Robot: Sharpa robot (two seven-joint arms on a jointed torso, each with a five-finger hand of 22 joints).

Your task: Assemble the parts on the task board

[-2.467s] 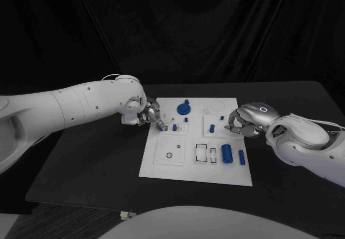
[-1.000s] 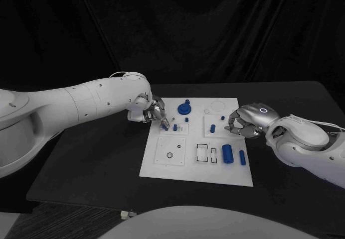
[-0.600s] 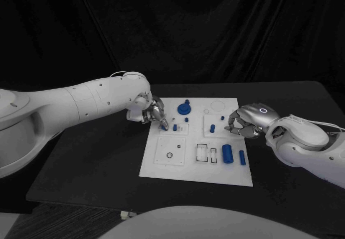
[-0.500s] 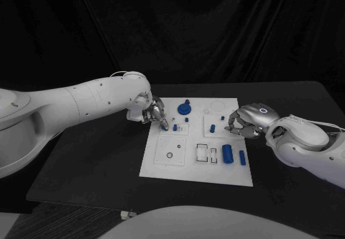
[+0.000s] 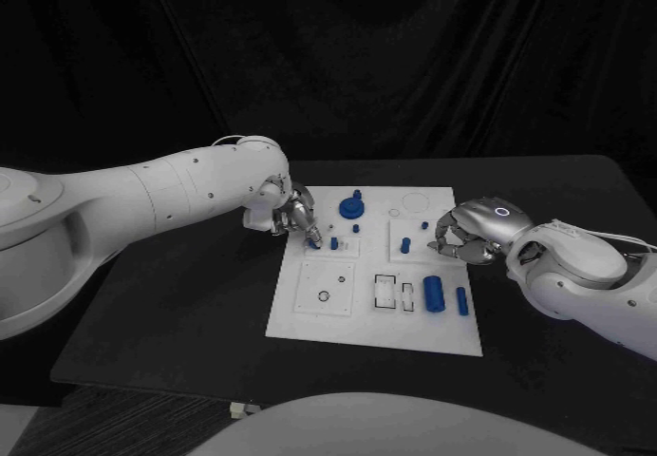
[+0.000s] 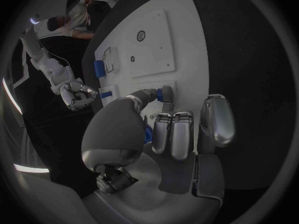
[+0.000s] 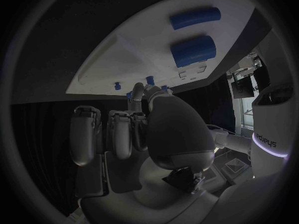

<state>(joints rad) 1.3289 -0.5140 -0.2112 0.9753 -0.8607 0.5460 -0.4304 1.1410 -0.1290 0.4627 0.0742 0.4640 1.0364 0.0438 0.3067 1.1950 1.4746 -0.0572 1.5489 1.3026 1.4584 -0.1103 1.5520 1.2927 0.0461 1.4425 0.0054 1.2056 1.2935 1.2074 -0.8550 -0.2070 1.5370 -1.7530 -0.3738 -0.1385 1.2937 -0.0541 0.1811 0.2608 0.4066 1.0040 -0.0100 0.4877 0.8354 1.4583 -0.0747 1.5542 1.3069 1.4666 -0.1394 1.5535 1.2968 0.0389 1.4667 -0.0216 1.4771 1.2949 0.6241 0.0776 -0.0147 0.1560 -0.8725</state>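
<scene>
Two silver hands work over one white task board set in the middle of a black table. Left hand: at the board's upper left corner, about 10 o'clock from the board's centre; the left wrist view shows a small blue peg pinched between its thumb and one fingertip, the remaining fingers curled in toward the palm, with the peg's end at or just above the board surface, contact not determinable. Right hand: at the board's right edge, about 2 o'clock from centre; fingers curled inward, but whether anything is held cannot be told. Parts on the board: blue knobbed piece near 12 o'clock; small blue peg just below it; blue upright peg just beside the right hand; large blue cylinder at about 4 o'clock; slimmer blue bar just beside it, toward the board's right edge. Board features: square plate with a small ring at about 8 o'clock; rectangular slots between that plate and the large cylinder.
</scene>
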